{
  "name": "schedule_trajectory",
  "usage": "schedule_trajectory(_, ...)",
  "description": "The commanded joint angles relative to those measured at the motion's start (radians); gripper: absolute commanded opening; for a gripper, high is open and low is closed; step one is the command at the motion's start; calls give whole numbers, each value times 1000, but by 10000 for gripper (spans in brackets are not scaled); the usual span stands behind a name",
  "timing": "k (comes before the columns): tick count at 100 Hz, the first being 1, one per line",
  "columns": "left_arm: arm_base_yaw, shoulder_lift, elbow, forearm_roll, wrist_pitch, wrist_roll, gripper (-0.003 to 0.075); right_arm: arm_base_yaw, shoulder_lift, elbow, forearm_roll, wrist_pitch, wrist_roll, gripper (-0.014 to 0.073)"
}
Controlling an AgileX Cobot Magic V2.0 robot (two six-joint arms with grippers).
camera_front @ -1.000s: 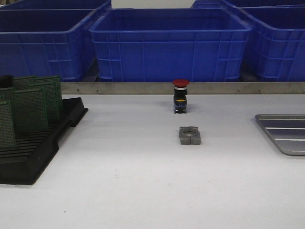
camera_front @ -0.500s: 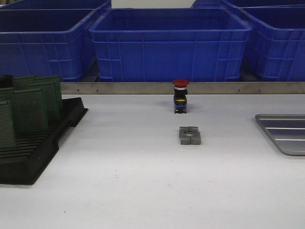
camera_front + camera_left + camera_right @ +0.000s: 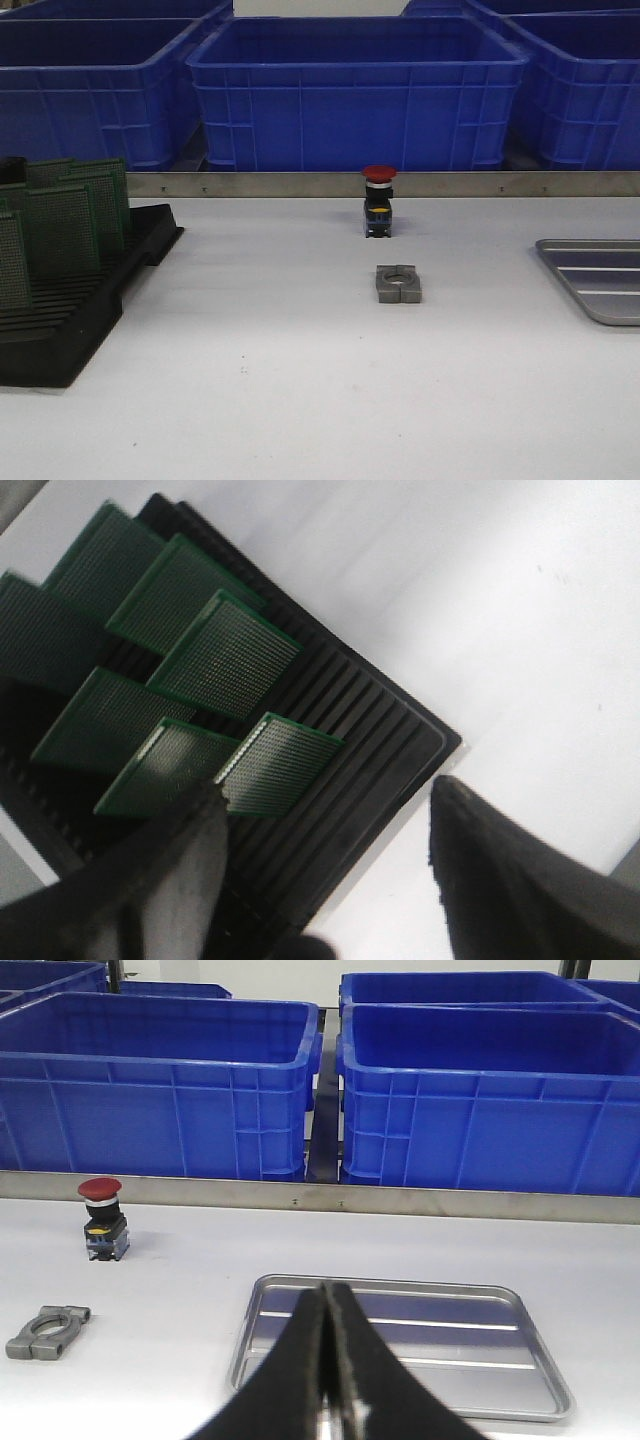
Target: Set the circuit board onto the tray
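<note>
1. The left gripper [image 3: 325, 870] hangs over the rack [image 3: 340, 730] with its fingers [image 3: 190, 870] spread wide and nothing between them. The circuit boards [image 3: 225, 655] stand upright and close together in the rack's slots at the left edge of the surface [image 3: 300, 380]. If the fingers drop between two boards, they could take two boards at once or knock a neighbour over.
2. A board gripped off-centre or by a corner may tilt and jam in its slot, perhaps dragging the light rack along.
3. The right gripper [image 3: 332, 1360] has its fingers pressed together, holding nothing, just in front of the tray [image 3: 400, 1345]. It may be in the way when a board is brought there.
4. The tray [image 3: 600, 280] lies at the right edge, well apart from the rack, so the carry crosses the whole surface.
5. In the middle, a red push button [image 3: 378, 200] and a grey clamp [image 3: 398, 283] stand in that path; a low carry could strike them. The front strip is bare and offers open room.
</note>
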Motion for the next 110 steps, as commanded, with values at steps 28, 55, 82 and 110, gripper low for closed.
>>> schedule_trajectory(28,2,234,-154,75,32,410,418,-4,-26,-13,-7,-74,-4,-62)
schedule_trajectory(55,2,367,-189,80,-12,412,418,-4,-26,-13,-7,-74,-4,-62)
schedule_trajectory(82,2,445,-189,78,11,412,393,-4,-26,-13,-7,-74,-4,-62)
schedule_trajectory(110,2,450,-189,78,40,412,-15,-4,-26,-13,-7,-74,-4,-62)
